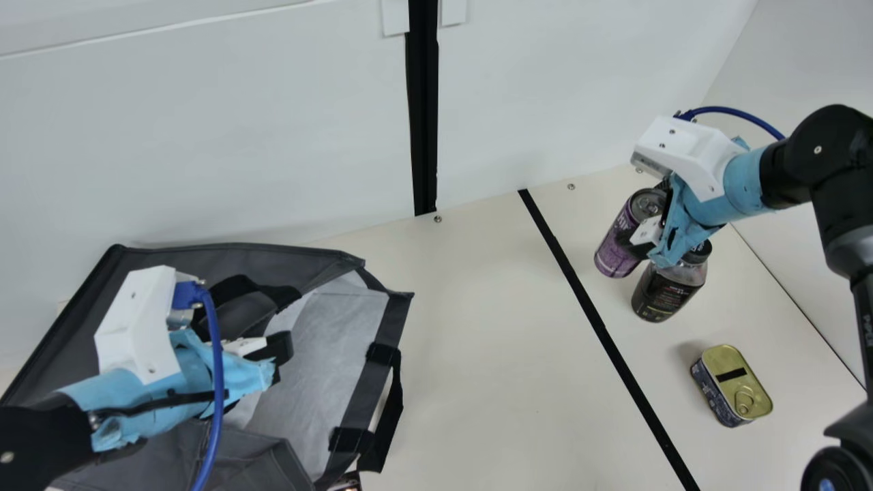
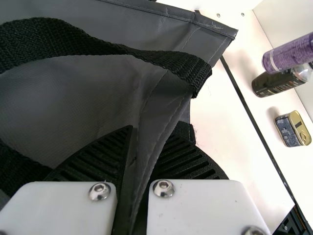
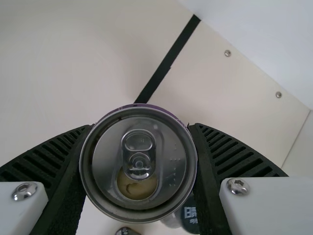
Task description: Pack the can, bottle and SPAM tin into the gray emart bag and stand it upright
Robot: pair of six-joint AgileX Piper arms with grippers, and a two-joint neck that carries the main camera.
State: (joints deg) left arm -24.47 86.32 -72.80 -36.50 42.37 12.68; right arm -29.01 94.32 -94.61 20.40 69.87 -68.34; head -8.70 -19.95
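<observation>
Three items on the right half of the desk point(image 1: 477, 354): can point(image 1: 615, 245), bottle point(image 1: 665, 293), SPAM tin point(image 1: 733, 385). Gray bag point(image 1: 341, 361) is on the left half, lying down, mouth facing right, pale lining showing. None of the three is in it.

Right claw point(image 1: 644, 217) has the can. Fingers spread about as wide as the can, one on each side by the top rim, per the right wrist view. Can's top is up, pull tab on the lid. Can't tell if its base touches the desk.

Bottle is on the near side of the can, close by, dark label, black cap point(image 1: 697, 252) partly behind the right claw. Tin sits nearer still, well apart from the can, gold lid up, ring on top.

Left claw point(image 1: 276, 354) is over at the bag. Left wrist view: fingers closed on a fold of the gray fabric, black strap point(image 2: 122, 51) arching just beyond them.

Black line point(image 1: 593, 314) on the desk runs near to far between bag and items. White wall point(image 1: 204, 136) at the far side.
</observation>
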